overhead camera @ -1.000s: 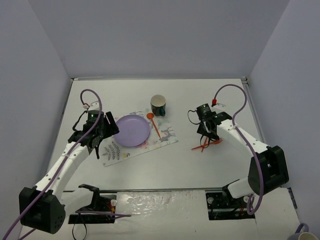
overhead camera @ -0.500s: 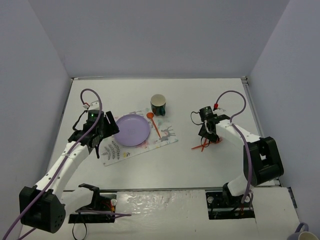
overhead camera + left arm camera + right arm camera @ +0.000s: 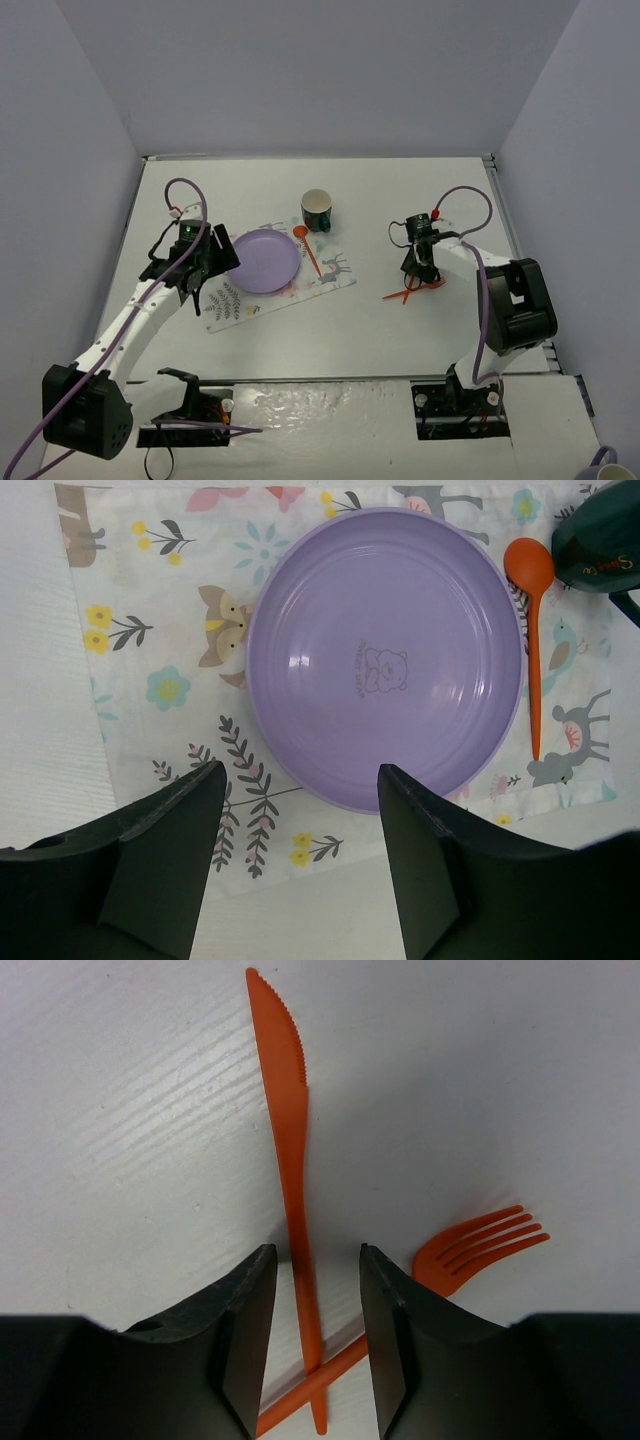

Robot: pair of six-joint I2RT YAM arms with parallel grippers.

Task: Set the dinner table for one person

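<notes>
The white surface (image 3: 330,325) spread beneath both claws, boxed in by plain grey walls (image 3: 320,80) on three sides. The right arm reached forward with its wrist bent down. The right claw (image 3: 315,1252) sat low over the surface, fingers apart, one on either side of an orange knife (image 3: 290,1130). An orange fork (image 3: 480,1240) lay just right of that claw, its handle crossing the knife between the fingers. The left arm stretched ahead, the left claw (image 3: 300,775) raised with fingers apart over the near rim of a purple plate (image 3: 385,660) on a placemat (image 3: 150,630). Beyond it, to the right, an orange spoon (image 3: 533,660) lay just beside a dark cup (image 3: 600,535).
</notes>
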